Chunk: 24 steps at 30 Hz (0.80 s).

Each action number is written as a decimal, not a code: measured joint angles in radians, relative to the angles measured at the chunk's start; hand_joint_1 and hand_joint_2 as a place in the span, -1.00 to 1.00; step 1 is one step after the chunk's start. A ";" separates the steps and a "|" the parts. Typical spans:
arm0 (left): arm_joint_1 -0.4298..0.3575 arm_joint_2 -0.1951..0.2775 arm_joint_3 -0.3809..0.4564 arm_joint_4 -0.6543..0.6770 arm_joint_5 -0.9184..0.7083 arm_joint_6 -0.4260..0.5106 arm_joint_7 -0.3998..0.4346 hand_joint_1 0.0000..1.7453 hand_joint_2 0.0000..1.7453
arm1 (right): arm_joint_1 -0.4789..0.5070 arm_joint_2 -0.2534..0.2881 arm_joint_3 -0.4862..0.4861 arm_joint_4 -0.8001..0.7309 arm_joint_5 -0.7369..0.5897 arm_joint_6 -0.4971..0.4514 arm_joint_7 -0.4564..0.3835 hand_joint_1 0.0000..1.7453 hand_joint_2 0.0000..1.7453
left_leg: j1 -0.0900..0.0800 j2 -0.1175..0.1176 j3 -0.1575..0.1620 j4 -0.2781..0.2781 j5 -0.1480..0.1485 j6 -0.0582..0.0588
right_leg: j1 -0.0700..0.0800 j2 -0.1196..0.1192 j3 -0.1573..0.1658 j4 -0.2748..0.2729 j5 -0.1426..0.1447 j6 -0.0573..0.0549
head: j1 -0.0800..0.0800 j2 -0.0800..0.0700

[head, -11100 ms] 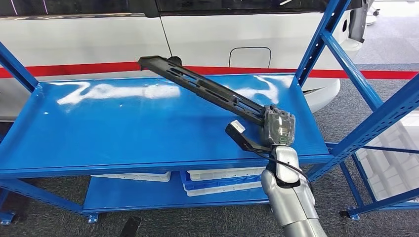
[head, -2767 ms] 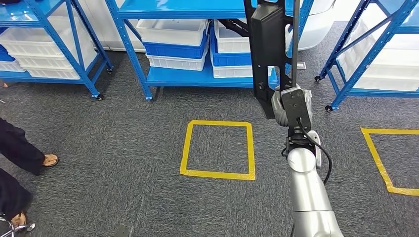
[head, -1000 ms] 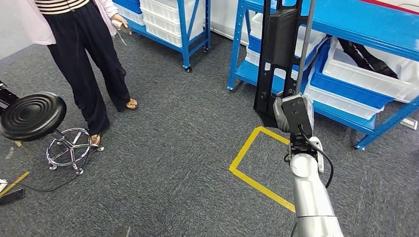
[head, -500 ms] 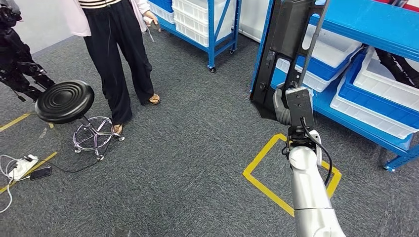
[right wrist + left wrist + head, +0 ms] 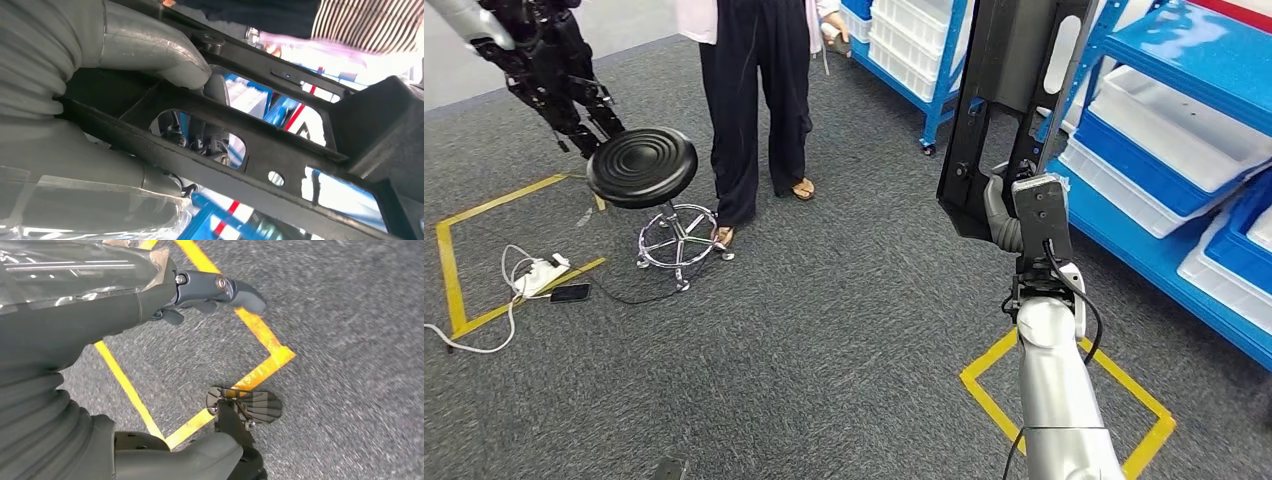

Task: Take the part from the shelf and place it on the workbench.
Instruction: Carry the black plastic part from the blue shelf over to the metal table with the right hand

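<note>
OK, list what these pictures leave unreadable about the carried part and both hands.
- Black part: head view, its upper end cut off by the picture's top edge.
- Right hand: head view, its fingers partly hidden behind the wrist camera.
- Left hand: left wrist view, the fingers mostly hidden by its grey cover; the carpet is motion-blurred.

Matt black plastic part [image 5: 1014,60]; rough grey carpet [image 5: 804,330].

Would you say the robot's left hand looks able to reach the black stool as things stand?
Probably not: the left hand hangs over the carpet by yellow floor tape, while the black stool stands well ahead across open floor.
</note>
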 joint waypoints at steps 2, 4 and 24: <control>0.000 0.000 0.000 0.000 -0.004 0.000 0.001 -1.00 1.00 | -0.007 -0.001 0.000 -0.023 0.000 0.008 0.007 1.00 1.00 | -0.001 -0.032 0.001 0.001 0.001 -0.001 | 0.000 0.012 0.038 -0.098 0.053 0.012 | 0.001 0.000; -0.001 0.000 0.000 0.000 -0.008 0.000 0.002 -1.00 1.00 | -0.029 -0.001 0.001 -0.052 0.002 0.018 0.021 1.00 1.00 | -0.004 -0.058 -0.002 0.005 0.001 -0.006 | -0.003 0.048 0.097 -0.235 0.109 0.015 | 0.002 0.000; -0.012 -0.002 -0.001 0.000 -0.015 -0.002 0.005 -1.00 1.00 | -0.257 0.048 0.048 -0.176 0.045 0.075 0.144 1.00 1.00 | -0.007 0.080 -0.015 0.013 -0.004 -0.024 | 0.013 -0.110 0.151 -0.291 0.101 -0.010 | -0.002 0.000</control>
